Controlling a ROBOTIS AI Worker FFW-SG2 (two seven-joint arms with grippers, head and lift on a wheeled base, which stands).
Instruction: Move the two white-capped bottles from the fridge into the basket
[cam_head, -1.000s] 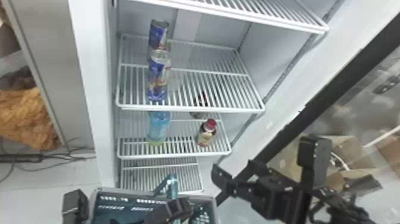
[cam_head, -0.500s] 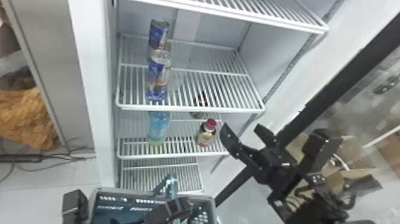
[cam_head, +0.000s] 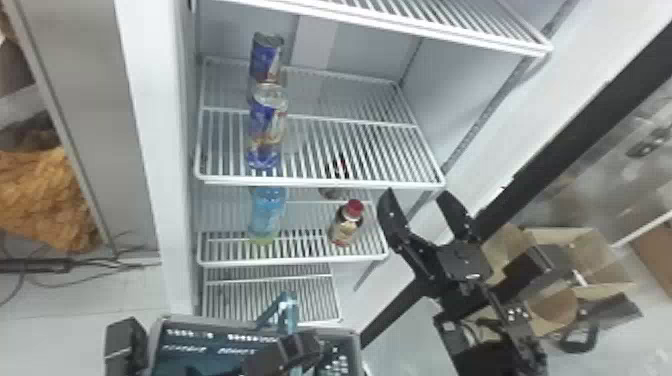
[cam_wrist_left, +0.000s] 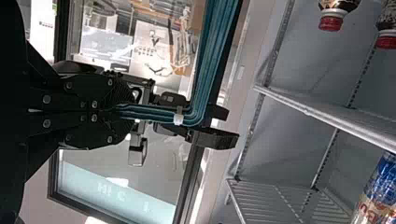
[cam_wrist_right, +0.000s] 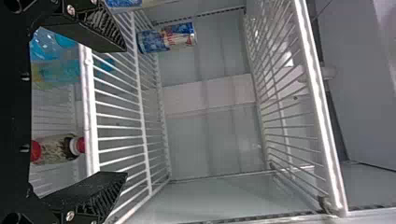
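We judge the job unfinished: blue bottle (cam_head: 267, 212), likely one of the pair (cap obscured), near the shelf's (cam_head: 295, 261) front left corner; basket (cam_head: 210, 322) below. Right pincer (cam_head: 416, 194) apart, empty; left pincer (cam_wrist_left: 128, 111) shut, whether empty we cannot tell.

The fridge's wire shelves (cam_head: 320, 182) looked like smooth, glossy coated metal. The basket (cam_head: 215, 323) seemed hard plastic, the open box (cam_head: 605, 265) matt cardboard.

Right claw (cam_head: 415, 194) spread; blue bottle (cam_head: 267, 215), red-capped bottle (cam_head: 345, 229) on shelf (cam_head: 300, 262) below cans (cam_head: 266, 57).
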